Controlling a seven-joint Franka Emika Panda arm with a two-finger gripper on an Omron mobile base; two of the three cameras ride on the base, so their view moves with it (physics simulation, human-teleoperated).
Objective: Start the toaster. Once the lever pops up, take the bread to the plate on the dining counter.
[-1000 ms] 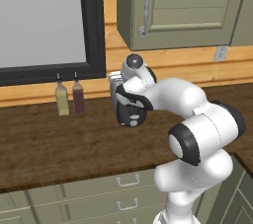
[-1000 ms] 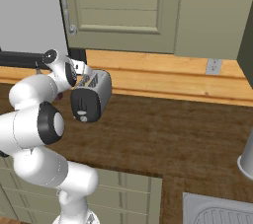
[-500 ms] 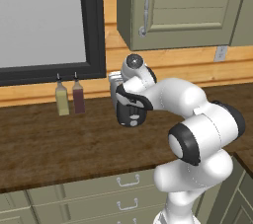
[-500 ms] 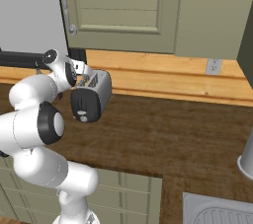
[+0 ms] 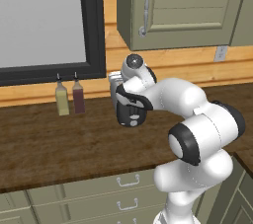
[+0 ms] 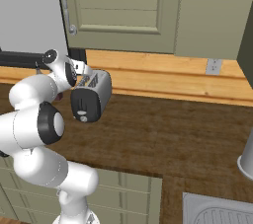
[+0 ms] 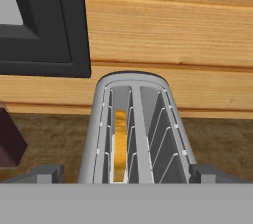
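Left base view: one toaster (image 5: 129, 112) stands on the dark wood tabletop (image 5: 54, 144) near the back wall, mostly hidden behind the arm's wrist, its black end panel facing the camera. Two bottles stand side by side to its left under the black window frame: one yellow-green bottle (image 5: 61, 98) and one dark red bottle (image 5: 78, 96). One upper cabinet (image 5: 183, 8) with a single silver handle hangs above, and one wall outlet (image 5: 220, 53) sits on the wooden backsplash.

Right base view: the same single toaster (image 6: 91, 95) sits on the tabletop with the hand just above its near top end. One metal sink (image 6: 217, 210) lies at the lower right.

Hand view: the two fingers (image 7: 43, 172) stand spread wide apart, released, one on each side of the toaster's near end and gripping nothing. The toaster has two slots; one slice of bread (image 7: 119, 144) sits in the left one, seen edge-on.
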